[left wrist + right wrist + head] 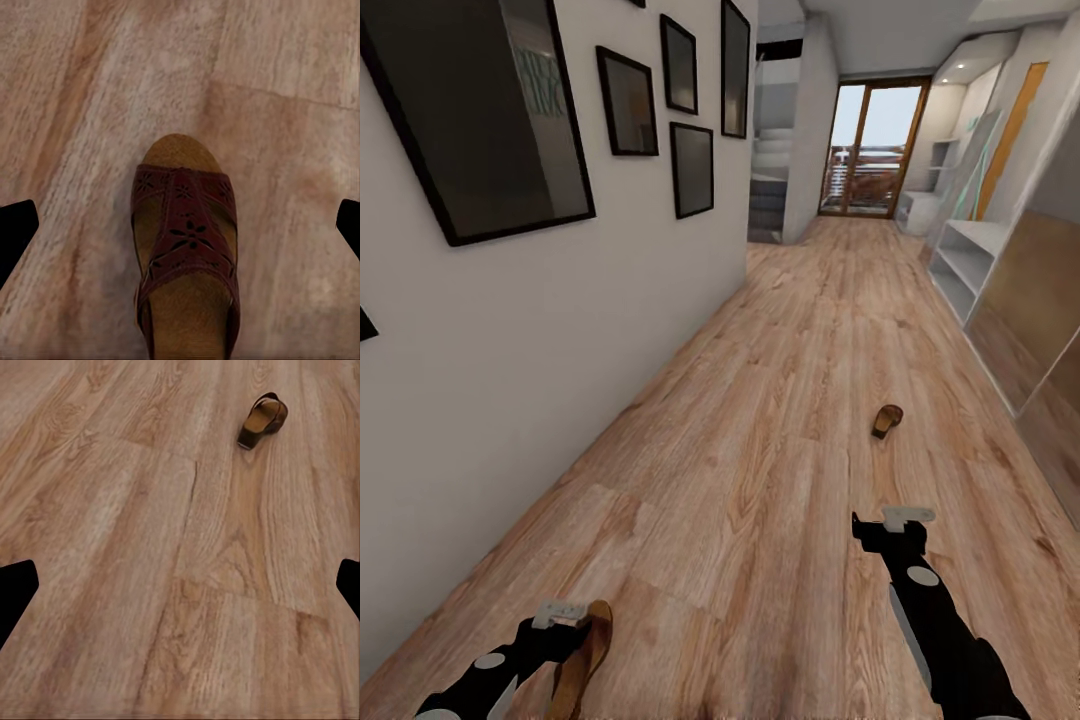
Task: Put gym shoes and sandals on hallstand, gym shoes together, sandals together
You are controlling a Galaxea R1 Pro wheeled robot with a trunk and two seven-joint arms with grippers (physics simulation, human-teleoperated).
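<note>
One dark-brown sandal (585, 655) lies on the corridor floor (760, 480) at the lower left, directly under my left gripper (563, 612). In the left wrist view this sandal (186, 247) lies flat between the widely spread fingertips (16, 232) of the open left gripper (180, 229). The other sandal (887, 420) rests upright on the planks ahead of my right gripper (895, 520). In the right wrist view that sandal (262, 421) is well beyond the open, empty right gripper (180, 585). The gym shoes are out of view.
A white wall with black picture frames (635, 100) runs along the left. On the right stand a pale low open shelf unit (965, 262) and a farther pale unit (918, 210); I cannot tell which is the hallstand. A glass door (870, 150) closes the far end.
</note>
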